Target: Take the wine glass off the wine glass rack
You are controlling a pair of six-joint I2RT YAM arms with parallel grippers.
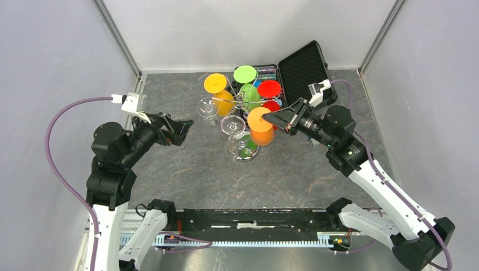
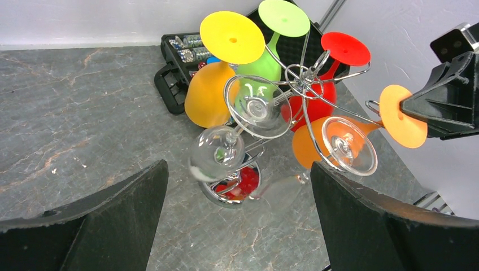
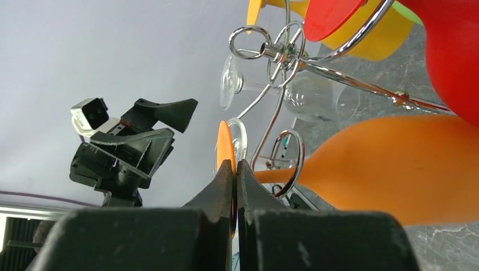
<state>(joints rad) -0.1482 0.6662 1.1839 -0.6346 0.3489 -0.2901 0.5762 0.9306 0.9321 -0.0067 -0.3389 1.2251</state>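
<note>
The chrome wine glass rack [image 1: 240, 104] stands mid-table on its mirrored disc base [image 2: 231, 191], with coloured and clear glasses hanging upside down from its wire arms. My right gripper [image 3: 234, 166] is shut on the thin foot of the orange wine glass [image 3: 395, 169], pinching the disc edge-on. The glass's stem still passes through a curled wire loop [image 3: 294, 161] of the rack. From above, the same orange wine glass [image 1: 261, 132] hangs at the rack's right side, with the right gripper [image 1: 266, 117] at its foot. My left gripper [image 1: 182, 132] is open, left of the rack, holding nothing.
An open black case [image 1: 299, 70] lies behind the rack at the back right. Yellow [image 1: 217, 90], green [image 1: 246, 79] and red [image 1: 269, 93] glasses and two clear glasses [image 1: 231, 127] crowd the rack. Grey walls enclose the table on three sides.
</note>
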